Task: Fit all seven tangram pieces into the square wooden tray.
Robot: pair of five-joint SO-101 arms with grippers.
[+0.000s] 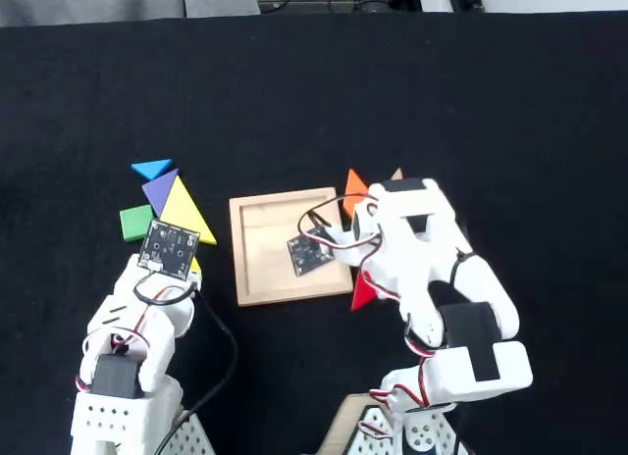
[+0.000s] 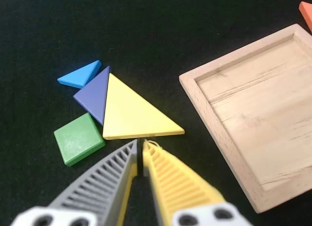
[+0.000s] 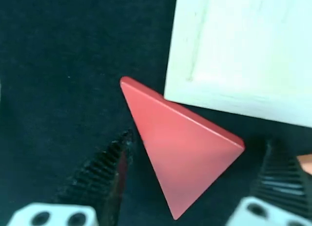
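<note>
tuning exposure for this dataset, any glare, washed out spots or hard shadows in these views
Right wrist view: the wooden tray is washed out almost white, the red triangle well exposed. Left wrist view: even light, tray grain plain, only a soft shadow along its inner wall. High view: flat light, no glare on the black cloth.

Six tangram pieces [image 1: 182, 215] plainly show, one wooden tray [image 1: 270, 244], two arms [image 1: 132, 328].

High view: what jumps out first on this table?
The pale square wooden tray sits mid-table on black cloth. Left of it lies a bright cluster led by a big yellow triangle, with the left gripper shut just short of it. The right gripper stands open around a red triangle by the tray's corner.
</note>
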